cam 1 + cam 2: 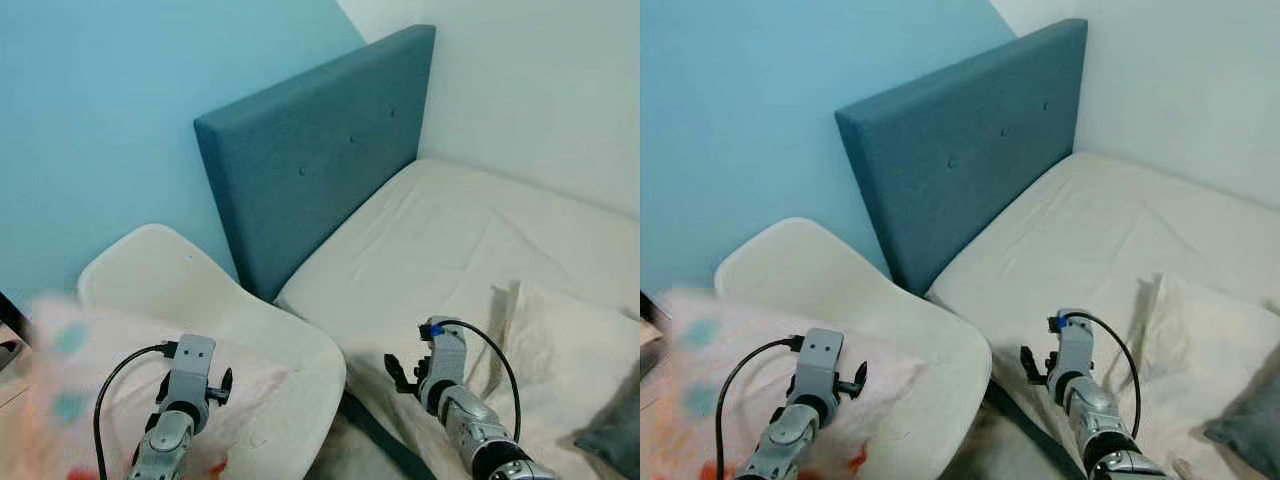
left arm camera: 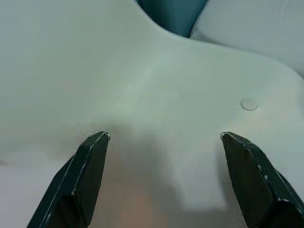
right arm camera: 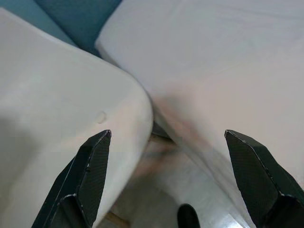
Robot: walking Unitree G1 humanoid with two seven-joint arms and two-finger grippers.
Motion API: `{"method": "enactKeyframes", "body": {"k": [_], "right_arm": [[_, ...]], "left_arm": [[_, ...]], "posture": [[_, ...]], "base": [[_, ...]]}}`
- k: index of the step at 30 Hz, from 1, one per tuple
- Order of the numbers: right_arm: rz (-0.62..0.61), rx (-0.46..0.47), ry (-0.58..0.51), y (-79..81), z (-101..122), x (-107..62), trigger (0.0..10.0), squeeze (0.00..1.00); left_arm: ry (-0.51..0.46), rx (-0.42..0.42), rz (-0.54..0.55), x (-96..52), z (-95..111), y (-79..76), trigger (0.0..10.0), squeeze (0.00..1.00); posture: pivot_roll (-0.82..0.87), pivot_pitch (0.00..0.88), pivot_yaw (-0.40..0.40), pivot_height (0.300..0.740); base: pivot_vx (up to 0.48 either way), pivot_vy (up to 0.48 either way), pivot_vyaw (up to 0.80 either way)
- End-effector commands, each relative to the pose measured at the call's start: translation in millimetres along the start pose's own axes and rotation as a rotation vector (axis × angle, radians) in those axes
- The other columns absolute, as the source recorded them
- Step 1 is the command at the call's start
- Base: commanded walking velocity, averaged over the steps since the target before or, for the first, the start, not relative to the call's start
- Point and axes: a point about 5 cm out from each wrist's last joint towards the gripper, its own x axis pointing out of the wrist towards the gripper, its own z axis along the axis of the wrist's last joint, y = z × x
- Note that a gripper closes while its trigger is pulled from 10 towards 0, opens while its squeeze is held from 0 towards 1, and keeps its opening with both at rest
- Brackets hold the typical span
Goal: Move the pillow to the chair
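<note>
Pillow (image 1: 70, 400), pale, lies on the bed at the right. The left gripper (image 2: 164, 156) hangs just above the chair's seat with its fingers spread wide and nothing between them. The right gripper (image 3: 166, 161), likewise spread and empty, hovers over the gap between the chair's edge and the bed (image 1: 450, 240), apart from the pillow.
</note>
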Motion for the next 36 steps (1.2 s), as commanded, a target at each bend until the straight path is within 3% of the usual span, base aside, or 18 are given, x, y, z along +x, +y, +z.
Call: {"method": "enactKeyframes", "body": {"k": [1, 16, 22, 36], "right_arm": [[0.024, 0.015, -0.001, 5.3, 0.0, 1.4, 10.0, 0.0], [0.071, 0.033, 0.019, 12.9, -1.2, 3.3, 10.0, 0.0], [0.054, 0.008, 0.09, 12.0, -9.2, 2.6, 10.0, 0.0], [0.018, -0.007, 0.119, 7.3, -13.2, 1.0, 10.0, 0.0]], "left_arm": [[0.017, 0.012, 0.019, -2.7, -5.3, 8.0, 10.0, 0.0], [0.017, 0.021, 0.024, -1.5, -4.2, 8.2, 10.0, 0.0], [0.024, 0.026, 0.021, -1.0, -4.6, 6.2, 10.0, 0.0], [0.039, 0.027, -0.038, -2.7, -8.6, -8.0, 10.0, 0.0]], "posture": [[-0.19, 0.108, 0.029, 0.74], [-0.19, 0.101, 0.031, 0.74], [-0.19, 0.097, 0.03, 0.74], [-0.19, 0.095, 0.032, 0.68]], "base": [[0.0, 0.0, 0.0], [0.0, 0.0, 0.0], [0.0, 0.0, 0.0], [0.0, 0.0, 0.0]]}}
